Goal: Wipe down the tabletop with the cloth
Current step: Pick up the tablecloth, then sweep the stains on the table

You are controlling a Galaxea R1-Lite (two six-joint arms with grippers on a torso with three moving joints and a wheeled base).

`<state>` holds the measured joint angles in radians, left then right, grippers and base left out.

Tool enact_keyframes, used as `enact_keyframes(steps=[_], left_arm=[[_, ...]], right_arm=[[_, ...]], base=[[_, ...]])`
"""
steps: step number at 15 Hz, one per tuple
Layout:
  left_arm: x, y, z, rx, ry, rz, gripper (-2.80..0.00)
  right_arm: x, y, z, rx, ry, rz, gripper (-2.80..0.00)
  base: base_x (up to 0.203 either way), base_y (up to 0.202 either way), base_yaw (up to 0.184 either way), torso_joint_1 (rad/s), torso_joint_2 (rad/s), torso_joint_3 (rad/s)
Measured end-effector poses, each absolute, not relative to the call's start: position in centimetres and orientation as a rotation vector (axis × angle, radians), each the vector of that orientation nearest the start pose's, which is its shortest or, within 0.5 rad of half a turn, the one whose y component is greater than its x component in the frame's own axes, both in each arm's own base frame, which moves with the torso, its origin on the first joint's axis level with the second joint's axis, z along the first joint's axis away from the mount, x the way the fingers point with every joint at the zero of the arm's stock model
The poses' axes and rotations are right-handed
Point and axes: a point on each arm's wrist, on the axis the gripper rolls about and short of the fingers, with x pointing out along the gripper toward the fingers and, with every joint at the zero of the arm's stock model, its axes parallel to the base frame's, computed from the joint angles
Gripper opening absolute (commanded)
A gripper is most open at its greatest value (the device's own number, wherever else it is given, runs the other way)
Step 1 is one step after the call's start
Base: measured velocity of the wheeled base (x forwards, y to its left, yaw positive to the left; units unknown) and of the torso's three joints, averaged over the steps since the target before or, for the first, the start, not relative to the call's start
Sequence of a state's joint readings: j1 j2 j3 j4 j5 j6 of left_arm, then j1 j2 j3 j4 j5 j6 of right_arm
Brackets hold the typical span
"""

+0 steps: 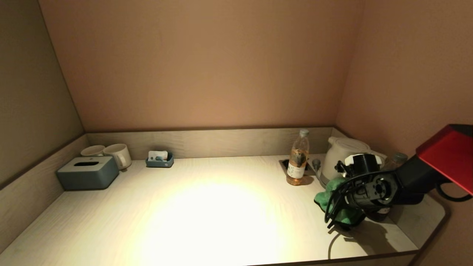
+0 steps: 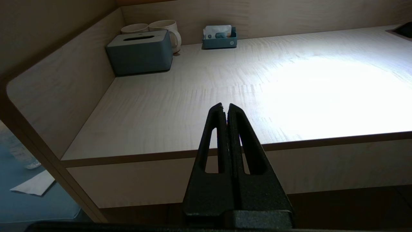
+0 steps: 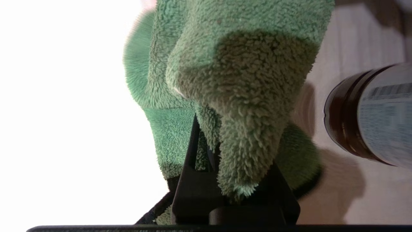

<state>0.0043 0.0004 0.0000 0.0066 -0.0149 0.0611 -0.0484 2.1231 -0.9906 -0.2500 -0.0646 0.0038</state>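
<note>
A fluffy green cloth (image 1: 327,197) is bunched at the right side of the pale wooden tabletop (image 1: 207,207), just in front of the kettle. My right gripper (image 1: 338,207) is shut on the cloth and holds it at the table surface; the cloth (image 3: 225,80) drapes over the fingers (image 3: 190,161) and hides their tips in the right wrist view. My left gripper (image 2: 225,106) is shut and empty, parked below and in front of the table's front edge, out of the head view.
A white kettle (image 1: 342,157) and a clear bottle (image 1: 298,159) stand at the back right. A dark bottle (image 3: 370,112) stands close beside the cloth. A grey tissue box (image 1: 88,172), two mugs (image 1: 118,155) and a small blue tray (image 1: 159,159) sit at the back left. Walls enclose three sides.
</note>
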Motion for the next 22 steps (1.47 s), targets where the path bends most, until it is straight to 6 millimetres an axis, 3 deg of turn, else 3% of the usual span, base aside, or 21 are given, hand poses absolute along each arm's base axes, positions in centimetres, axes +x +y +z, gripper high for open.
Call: enact_keyframes(steps=[4,9,13,17,22], left_arm=[[-2.3,0.0,7.5,0.061,0.007,-0.011,-2.80],[-2.3,0.0,7.5,0.061,0.007,-0.012,-2.80],[-2.3,0.0,7.5,0.061,0.007,-0.011,-2.80],[-2.3,0.0,7.5,0.061,0.007,-0.011,-2.80],[-2.3,0.0,7.5,0.061,0.007,-0.012,-2.80]], right_arm=[[35.3,0.8,9.0,-0.024,0.783,-0.036,-2.80],[32.7,9.2,15.3,-0.091,0.610,0.203,-2.80],[32.3,14.4,18.5,-0.113,0.520,0.340,-2.80],[32.9,19.7,18.3,-0.151,0.519,0.445,-2.80],[33.7,24.5,16.0,-0.193,0.538,0.514,-2.80]], base=[[0.000,0.000,0.000,0.000,0.00,0.000],[0.000,0.000,0.000,0.000,0.00,0.000],[0.000,0.000,0.000,0.000,0.00,0.000],[0.000,0.000,0.000,0.000,0.00,0.000],[0.000,0.000,0.000,0.000,0.00,0.000]])
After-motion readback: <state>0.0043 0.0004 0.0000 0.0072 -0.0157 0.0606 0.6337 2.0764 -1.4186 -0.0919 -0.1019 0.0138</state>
